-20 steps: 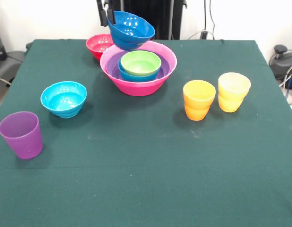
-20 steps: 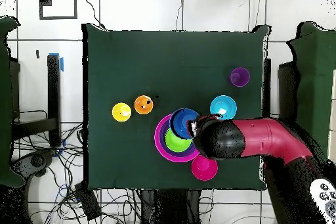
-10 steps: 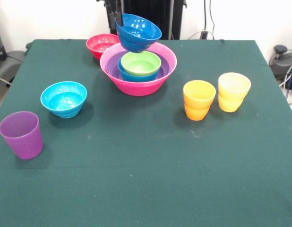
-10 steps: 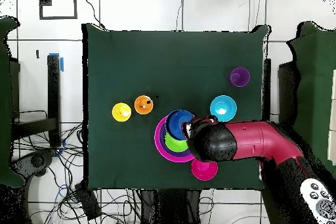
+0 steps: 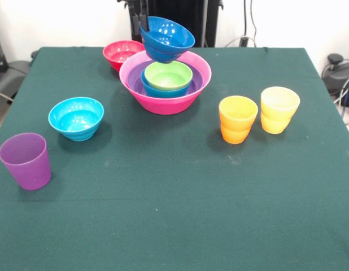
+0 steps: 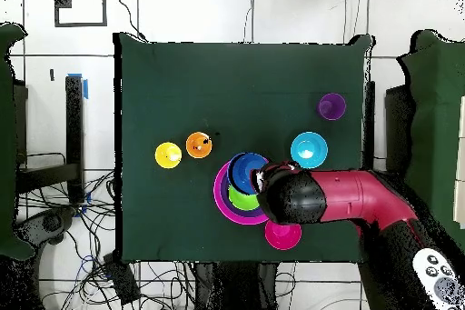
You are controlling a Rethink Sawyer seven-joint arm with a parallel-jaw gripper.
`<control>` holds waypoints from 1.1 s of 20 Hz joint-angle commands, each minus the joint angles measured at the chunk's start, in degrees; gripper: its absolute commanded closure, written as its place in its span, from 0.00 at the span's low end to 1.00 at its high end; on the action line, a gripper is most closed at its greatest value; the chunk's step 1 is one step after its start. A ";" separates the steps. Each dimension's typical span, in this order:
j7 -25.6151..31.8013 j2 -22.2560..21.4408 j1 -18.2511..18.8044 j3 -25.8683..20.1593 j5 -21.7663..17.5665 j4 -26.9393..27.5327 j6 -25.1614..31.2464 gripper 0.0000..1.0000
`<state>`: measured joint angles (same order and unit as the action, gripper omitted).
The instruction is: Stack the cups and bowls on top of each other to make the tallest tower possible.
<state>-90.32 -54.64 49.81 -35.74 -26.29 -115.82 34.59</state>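
Plastic and light, the dark blue bowl (image 5: 166, 38) hangs tilted over the tower (image 5: 165, 82), pinched at its thin, probably slippery rim by the gripper (image 5: 143, 23) (a slip would tip it).

Seven bowls (image 5: 165, 90) and three cups (image 5: 238, 119) are on one table (image 5: 180, 197).

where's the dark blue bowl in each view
Front view: the dark blue bowl hangs tilted at top centre, held at its rim by the gripper, above the far side of the hot-pink bowl.
Overhead view: the dark blue bowl sits just below centre, beside the arm's black end.
Shared landmark: the lime green bowl nested in the hot-pink bowl.
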 commanded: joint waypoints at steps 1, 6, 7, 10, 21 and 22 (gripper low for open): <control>-9.67 1.13 -3.20 3.53 0.42 -5.08 -6.07 1.00; -10.63 1.69 -4.29 4.90 0.12 -6.01 -8.44 1.00; -10.53 1.68 -4.38 5.05 0.22 -6.08 -8.48 1.00; -10.42 1.00 -4.61 5.30 0.58 -6.63 -8.55 1.00; -10.14 3.01 -4.64 6.80 -0.82 -7.11 -11.50 1.00; -9.90 3.29 -4.49 6.95 -1.06 -7.07 -11.75 1.00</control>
<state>-93.49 -54.78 47.39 -31.44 -26.29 -120.68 26.15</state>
